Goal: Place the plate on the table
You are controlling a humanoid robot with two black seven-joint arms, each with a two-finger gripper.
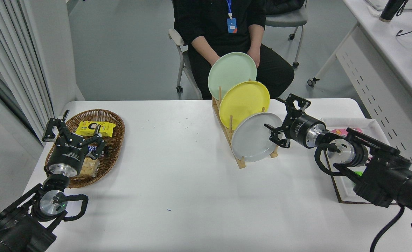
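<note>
The light-grey plate (253, 138) stands on edge in the front slot of a wooden rack (231, 140) on the white table (177, 182). A yellow plate (244, 103) and a pale green plate (231, 73) stand behind it in the same rack. My right gripper (285, 120) is open, its fingers spread about the grey plate's right rim, close to it but not closed on it. My left gripper (74, 131) is parked at the lower left over a wicker basket, open and empty.
A wicker basket (113, 154) with snack packets lies at the left. A white tray (374, 126) sits at the right under my right arm. A person in black sits at the far side behind the rack, one hand (215, 59) near the green plate.
</note>
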